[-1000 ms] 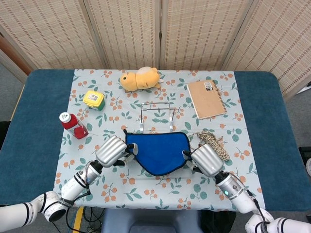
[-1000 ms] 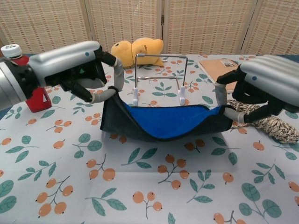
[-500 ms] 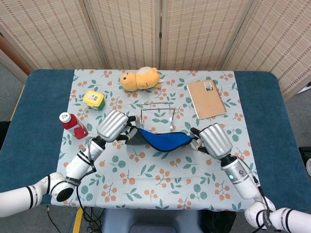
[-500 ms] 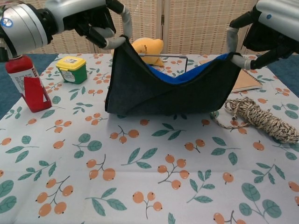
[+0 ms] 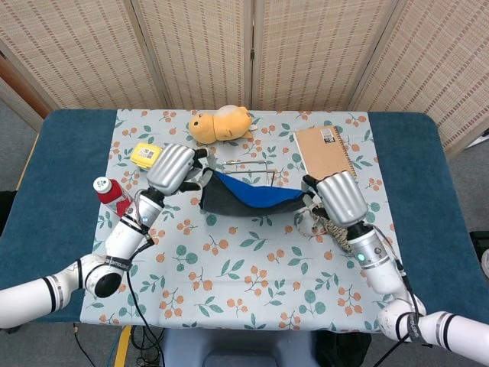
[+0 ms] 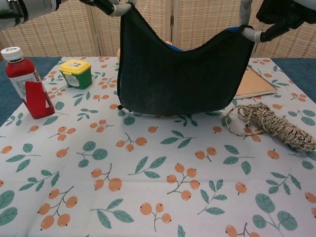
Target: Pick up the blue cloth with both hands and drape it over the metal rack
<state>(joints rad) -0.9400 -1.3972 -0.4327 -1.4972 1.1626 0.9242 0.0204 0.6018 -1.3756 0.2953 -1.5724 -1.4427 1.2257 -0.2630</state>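
The blue cloth hangs in the air between my two hands, sagging in the middle; in the chest view its dark side faces the camera like a curtain. My left hand pinches its left corner and my right hand pinches its right corner. The metal rack stands just behind the cloth, its two crossbars and part of its side showing in the head view; the chest view hides it fully. In the chest view only parts of the left hand and right hand show at the top edge.
A red bottle and a yellow-lidded green jar stand at the left. A plush toy lies behind the rack. A notebook lies at the back right, with a coiled rope in front of it.
Both hands have lifted the cloth off the table and carried it back toward the rack. It now hangs higher and covers the rack in the chest view.
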